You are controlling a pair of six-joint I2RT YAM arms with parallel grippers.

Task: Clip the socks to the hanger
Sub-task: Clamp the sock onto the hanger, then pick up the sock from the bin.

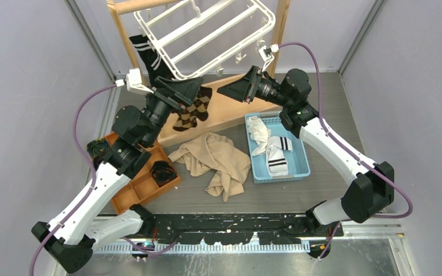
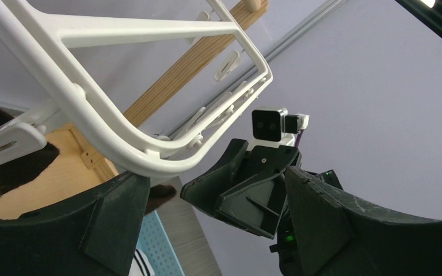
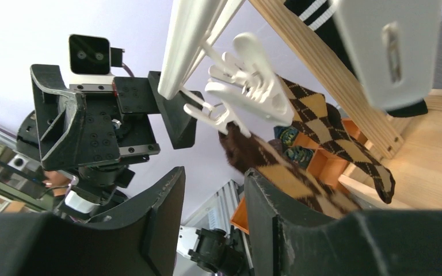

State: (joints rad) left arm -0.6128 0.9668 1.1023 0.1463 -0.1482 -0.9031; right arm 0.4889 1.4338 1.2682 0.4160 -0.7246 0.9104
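Right tool (image 3: pixel 214 181) partly open, empty, argyle sock (image 3: pixel 290 172) beside one finger, below hanger (image 3: pixel 191 40) clip (image 3: pixel 247 86).

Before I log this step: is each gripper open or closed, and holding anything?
Left gripper: open, holding nothing.
Right gripper: open, nothing between its fingers.

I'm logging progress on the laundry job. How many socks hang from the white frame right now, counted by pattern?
Black socks with white stripes: 2
Brown argyle socks: 2
White socks with black bands: 0, they lie in the blue basket
Total on the hanger: 4
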